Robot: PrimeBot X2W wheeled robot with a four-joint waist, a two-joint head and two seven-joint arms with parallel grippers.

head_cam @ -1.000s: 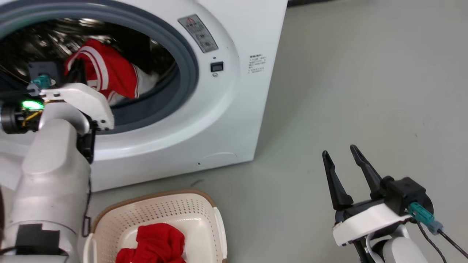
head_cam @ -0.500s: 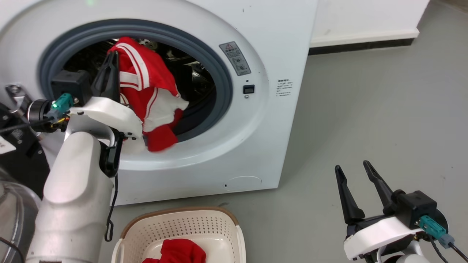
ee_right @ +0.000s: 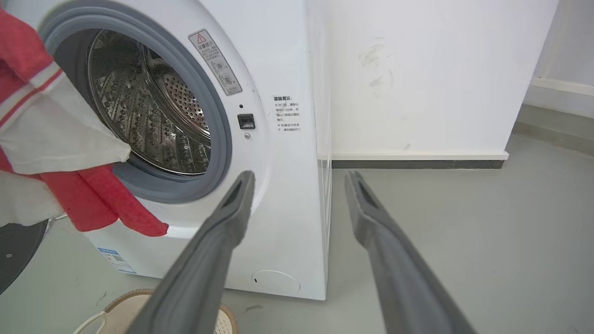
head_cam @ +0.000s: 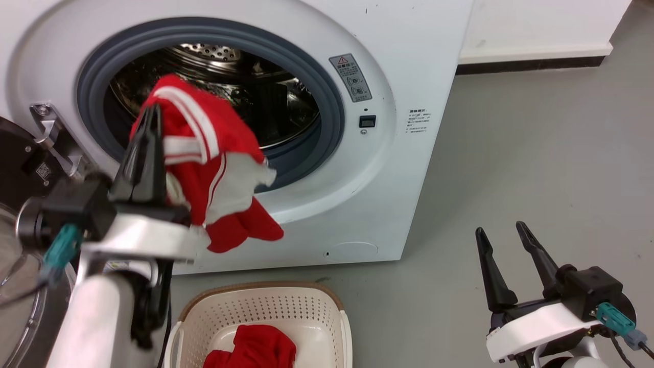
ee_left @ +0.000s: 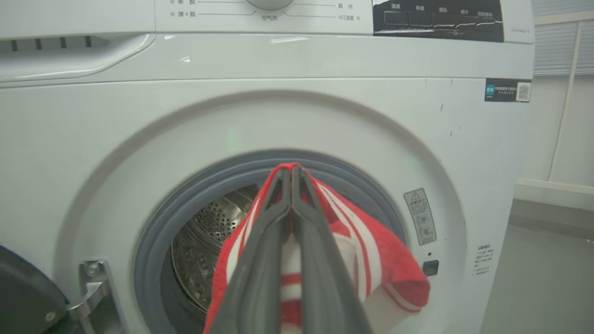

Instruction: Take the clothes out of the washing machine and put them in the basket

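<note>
Two red garments are in view. The striped garment (head_cam: pixel 204 153) hangs in front of the washer (head_cam: pixel 409 76) porthole, outside the drum (head_cam: pixel 245 92), pinched between the left gripper's (head_cam: pixel 152 115) pressed-together fingers. The second garment (head_cam: pixel 260 347) lies in the one basket (head_cam: pixel 317 296), and both are cut off by the bottom edge. The right gripper (head_cam: pixel 500 230) hovers over the floor with its jaws spread and empty. The door (head_cam: pixel 20 163) is cut off at the left.

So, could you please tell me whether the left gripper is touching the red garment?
Touching. In the left wrist view the left gripper is shut on the red garment, fabric draping off both sides of its tips.
</note>
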